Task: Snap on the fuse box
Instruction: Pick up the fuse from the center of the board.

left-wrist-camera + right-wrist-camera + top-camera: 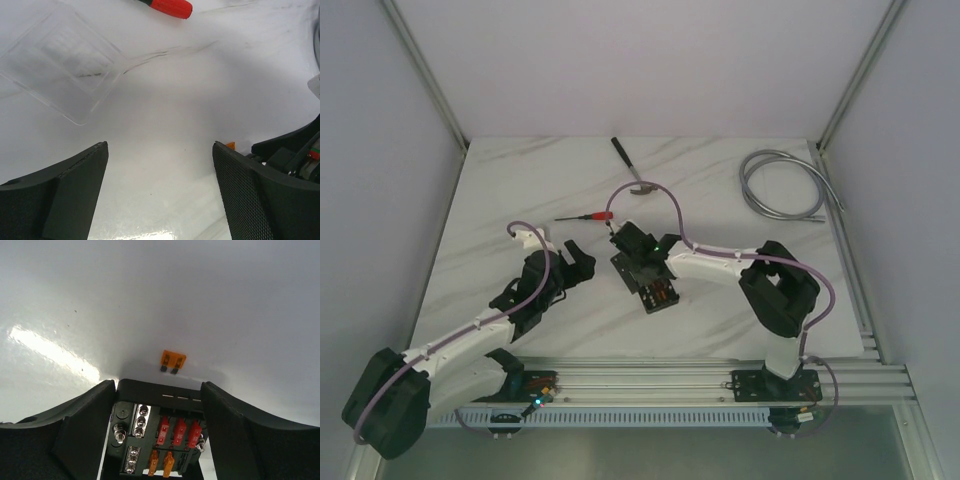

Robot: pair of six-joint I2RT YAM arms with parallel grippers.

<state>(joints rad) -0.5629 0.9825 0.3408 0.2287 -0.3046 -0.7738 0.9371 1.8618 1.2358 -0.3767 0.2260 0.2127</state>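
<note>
The left gripper [160,147] is spread wide above the table [170,100]; nothing is held or touched. A clear cover [62,62] lies flat ahead of it, apart from the fingers. The right gripper [158,386] is set wide astride the fuse box [160,432], which rests on the table between the two arms with its fuses exposed. Whether the fingers press on the box walls cannot be told. A loose orange fuse [173,360] lies just beyond the box.

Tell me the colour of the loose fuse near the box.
The fuse is orange; right wrist view shows it best.
</note>
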